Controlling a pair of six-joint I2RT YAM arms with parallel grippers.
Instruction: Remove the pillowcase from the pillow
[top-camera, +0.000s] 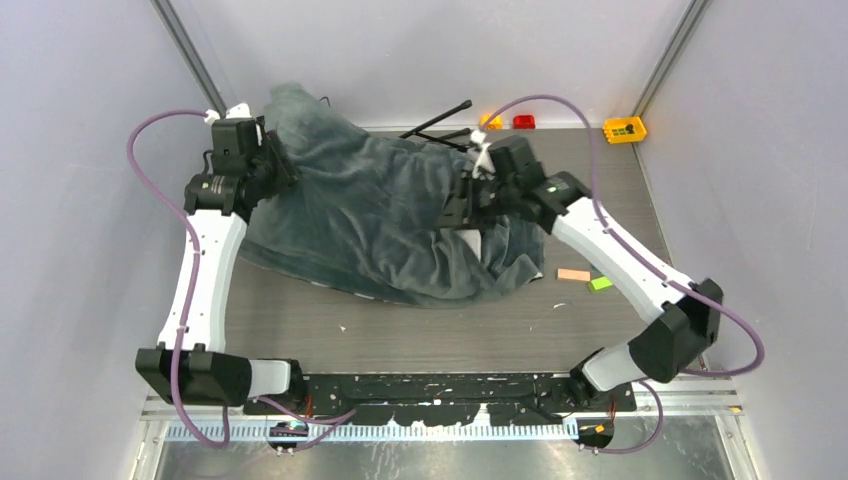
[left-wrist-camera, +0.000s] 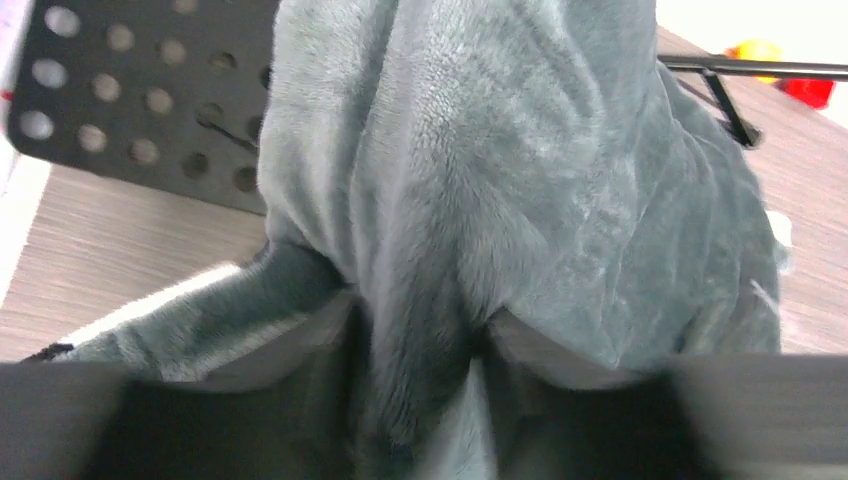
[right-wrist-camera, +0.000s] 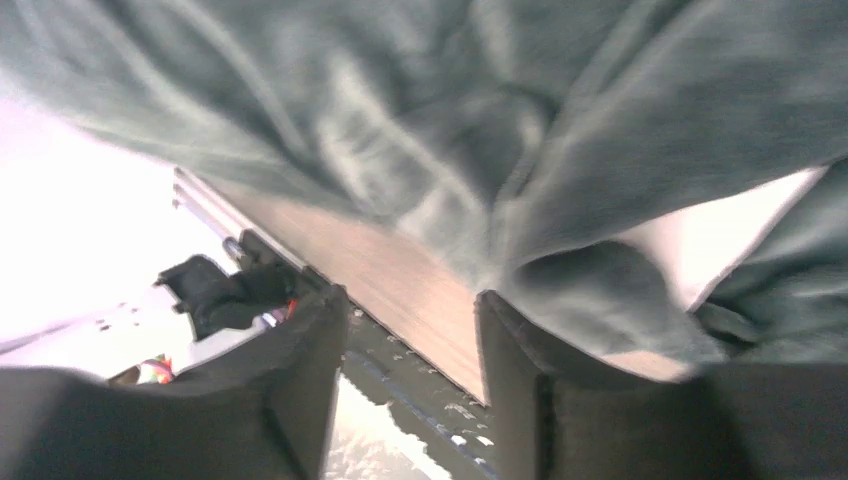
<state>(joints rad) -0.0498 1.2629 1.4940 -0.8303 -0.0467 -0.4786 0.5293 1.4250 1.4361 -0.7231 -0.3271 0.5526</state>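
On the table (top-camera: 430, 335), a peach block (top-camera: 573, 274) and a green block (top-camera: 600, 283) lie just right of the pillowcase (top-camera: 370, 215), which sprawls in a wrinkled heap across the middle. The right gripper (right-wrist-camera: 410, 300) hangs at the heap's right edge, fingers spread with pillowcase in front of them. A white patch beside it is probably the pillow (right-wrist-camera: 720, 235), otherwise covered. The left gripper (left-wrist-camera: 420, 320) is opening around a fold of pillowcase at the far left corner. Behind lie a black stand (top-camera: 437, 124), a red brick (top-camera: 524, 122) and a yellow brick (top-camera: 624, 129).

I'm seeing the pillowcase (top-camera: 370, 215) covering nearly all the pillow (right-wrist-camera: 725, 240), one white patch showing; the right wrist view is coming through blurred, and the left gripper (left-wrist-camera: 420, 345) is raised with fabric between its fingers.
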